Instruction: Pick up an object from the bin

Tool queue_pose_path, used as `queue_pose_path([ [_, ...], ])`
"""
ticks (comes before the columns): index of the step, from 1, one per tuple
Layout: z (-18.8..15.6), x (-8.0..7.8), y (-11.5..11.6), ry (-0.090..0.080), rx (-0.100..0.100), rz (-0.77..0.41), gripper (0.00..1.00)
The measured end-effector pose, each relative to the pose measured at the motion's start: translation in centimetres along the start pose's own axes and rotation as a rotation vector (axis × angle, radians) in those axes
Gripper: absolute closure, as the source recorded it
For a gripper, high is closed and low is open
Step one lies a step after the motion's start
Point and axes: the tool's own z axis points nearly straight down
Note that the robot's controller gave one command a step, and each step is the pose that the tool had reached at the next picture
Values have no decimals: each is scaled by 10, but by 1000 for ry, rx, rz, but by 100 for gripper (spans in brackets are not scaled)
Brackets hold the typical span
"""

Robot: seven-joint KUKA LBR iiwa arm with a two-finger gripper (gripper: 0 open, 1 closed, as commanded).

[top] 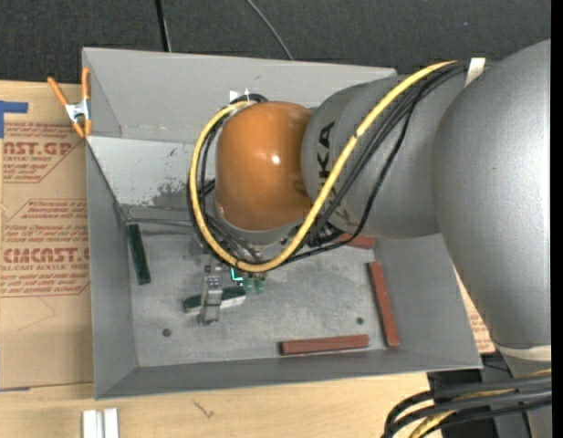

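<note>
The gripper [211,301] sits low on the bin [108,336] floor, over a small dark green piece [192,305].
The piece is a similarly long bar lying right of and just below the long green bar [138,254]. Its long axis seems to run left to right, the left end pointing toward that bar's lower end. Its middle is hidden under the gripper, so its full shape is unclear. I cannot tell whether the gripper is open, closed, or has hold of it.
</note>
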Motion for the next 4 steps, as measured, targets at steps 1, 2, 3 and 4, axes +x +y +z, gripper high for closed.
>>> queue_pose_path([
  [1, -4, -2, -1, -7, -1, 2, 0],
  [2, 93, -8, -75, -10, -2, -225, 100],
  [3, 95, -7, -76, -7, -1, -225, 0],
  [4, 93, -8, -76, -10, -2, -224, 100],
])
